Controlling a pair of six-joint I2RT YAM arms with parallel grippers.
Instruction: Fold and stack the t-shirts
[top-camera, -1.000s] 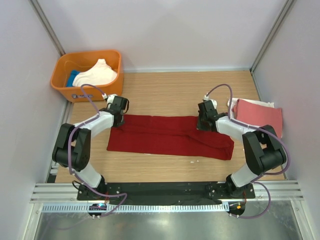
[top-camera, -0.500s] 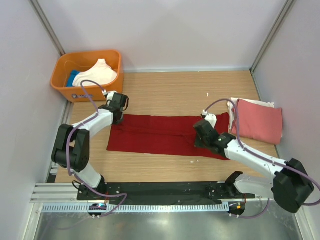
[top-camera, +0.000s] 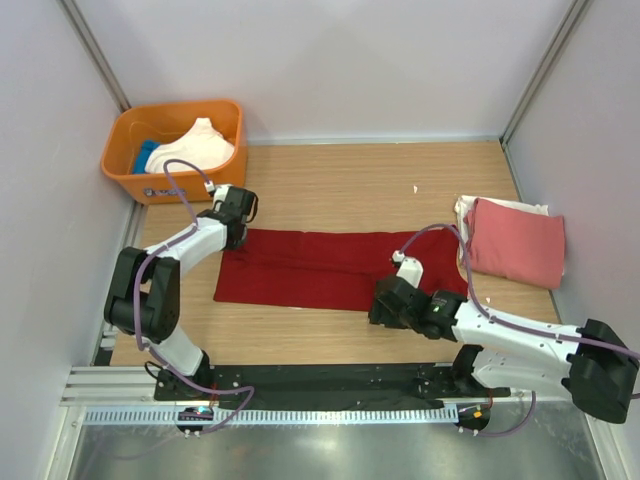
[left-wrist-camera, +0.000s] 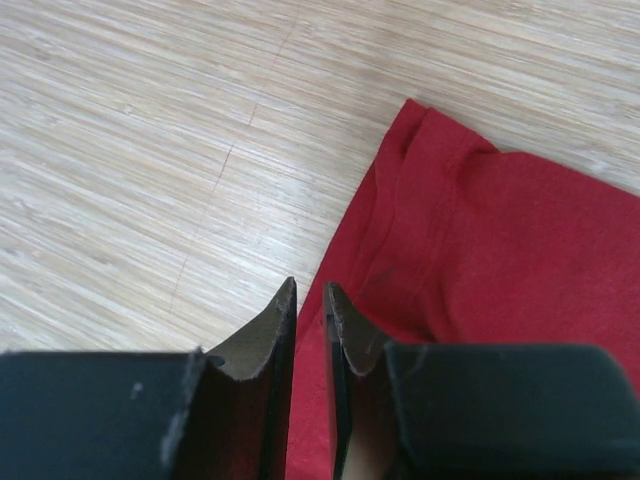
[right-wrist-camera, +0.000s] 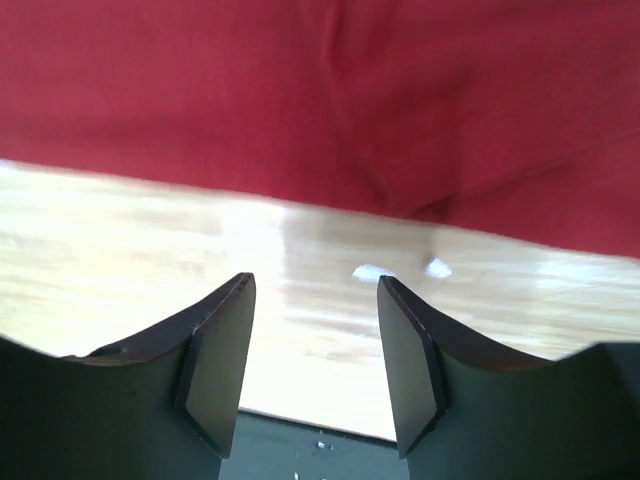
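Pale walls close in a wooden table (top-camera: 330, 180). On it the red shirt (top-camera: 310, 265) lies flat as a long folded band between the two grippers.

An orange tub (top-camera: 125, 165) sits at the far left corner, well beyond the left jaws. It holds a cream shirt (top-camera: 200, 145) and a blue one (top-camera: 145, 155). A folded pink shirt (top-camera: 515, 245) rests on a white one (top-camera: 540, 208) at the right edge, far off to the side of the right jaws.

The left gripper (top-camera: 233, 232) sits at the band's far left corner. In its wrist view the left gripper's (left-wrist-camera: 308, 295) jaws stand nearly pressed together, empty just above the shirt's (left-wrist-camera: 500, 250) edge, which shows through the thin slit between them. The cloth spreads ahead and to their right, with bare wood to their left.

The right gripper (top-camera: 380, 305) is low at the band's near edge. Its wrist view shows the right gripper's (right-wrist-camera: 315, 290) jaws spread apart with nothing between them but wood. The shirt (right-wrist-camera: 300, 90) lies just ahead of the tips, not touching. Two white specks (right-wrist-camera: 370, 270) dot the wood between tips and cloth.
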